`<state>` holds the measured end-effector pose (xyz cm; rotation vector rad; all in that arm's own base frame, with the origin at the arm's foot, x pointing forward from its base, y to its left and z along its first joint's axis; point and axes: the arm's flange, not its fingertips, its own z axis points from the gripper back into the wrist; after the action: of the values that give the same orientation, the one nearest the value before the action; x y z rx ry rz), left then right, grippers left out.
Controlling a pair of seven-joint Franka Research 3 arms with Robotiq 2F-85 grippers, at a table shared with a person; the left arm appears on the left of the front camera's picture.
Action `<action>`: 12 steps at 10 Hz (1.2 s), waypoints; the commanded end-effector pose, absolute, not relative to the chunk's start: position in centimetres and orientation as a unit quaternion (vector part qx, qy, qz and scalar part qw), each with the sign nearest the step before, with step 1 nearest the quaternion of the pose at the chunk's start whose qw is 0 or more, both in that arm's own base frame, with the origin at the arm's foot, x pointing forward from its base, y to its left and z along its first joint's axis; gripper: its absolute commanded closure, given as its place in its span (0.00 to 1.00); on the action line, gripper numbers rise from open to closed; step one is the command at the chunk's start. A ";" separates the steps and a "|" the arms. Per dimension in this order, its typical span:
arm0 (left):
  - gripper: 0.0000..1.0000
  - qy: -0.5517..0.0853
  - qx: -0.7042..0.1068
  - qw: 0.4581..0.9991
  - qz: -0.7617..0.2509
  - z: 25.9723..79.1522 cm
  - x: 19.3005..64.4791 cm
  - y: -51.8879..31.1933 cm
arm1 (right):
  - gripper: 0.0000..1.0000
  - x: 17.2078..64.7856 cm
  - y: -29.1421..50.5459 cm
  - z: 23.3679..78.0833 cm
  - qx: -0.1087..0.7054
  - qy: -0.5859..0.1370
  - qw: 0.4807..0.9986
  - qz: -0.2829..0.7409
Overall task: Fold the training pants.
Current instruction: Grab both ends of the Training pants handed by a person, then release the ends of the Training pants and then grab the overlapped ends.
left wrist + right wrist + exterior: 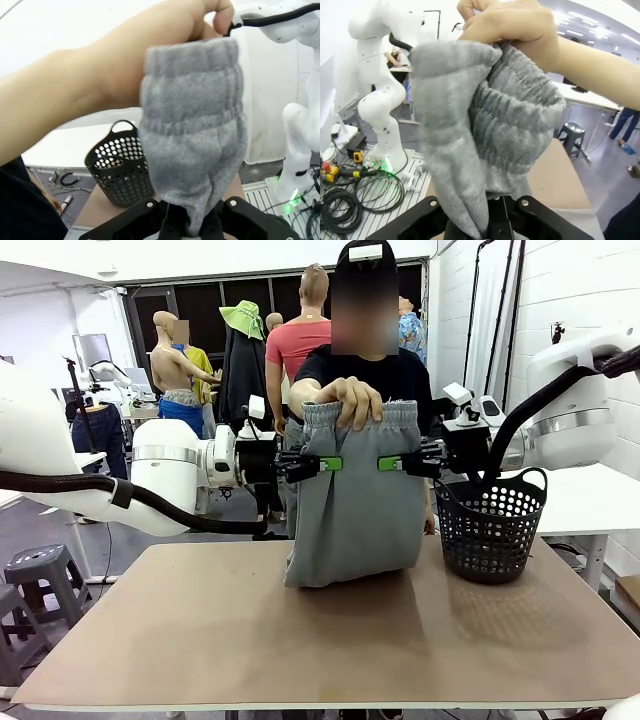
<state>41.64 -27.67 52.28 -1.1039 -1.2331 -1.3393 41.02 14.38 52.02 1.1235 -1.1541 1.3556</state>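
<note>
The light grey training pants (355,505) hang upright above the table, their lower end hanging just clear of the tabletop. A person's hand (352,400) pinches the gathered waistband at the top middle. My left gripper (322,464) is shut on the front of the pants, left of the middle, just below the waistband, and my right gripper (392,463) is shut right of the middle at the same height. In the left wrist view the grey training pants (195,145) run down between my fingers, with the person's forearm (75,95) above. The right wrist view shows the training pants (485,140) clamped between my jaws under the person's hand (510,25).
A black mesh basket (490,525) stands on the table at the right, close to my right arm. The brown table (300,640) is bare in front of the pants. A grey stool (40,575) stands left of the table. The person stands at the far side.
</note>
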 end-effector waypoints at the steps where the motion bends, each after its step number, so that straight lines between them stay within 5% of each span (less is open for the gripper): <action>1: 1.00 -0.521 -0.454 0.485 -0.536 52.4 41.8 -27.6 | 1.00 40.9 14.0 52.3 0.466 -0.491 0.491 0.549; 12: 1.00 -0.521 -0.454 0.485 -0.536 52.4 41.8 -27.6 | 1.00 40.9 14.0 52.3 0.466 -0.491 0.491 0.549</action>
<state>41.80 -27.57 52.16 -1.1050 -1.2375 -1.3202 41.20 13.94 52.23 1.1181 -1.1653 1.3462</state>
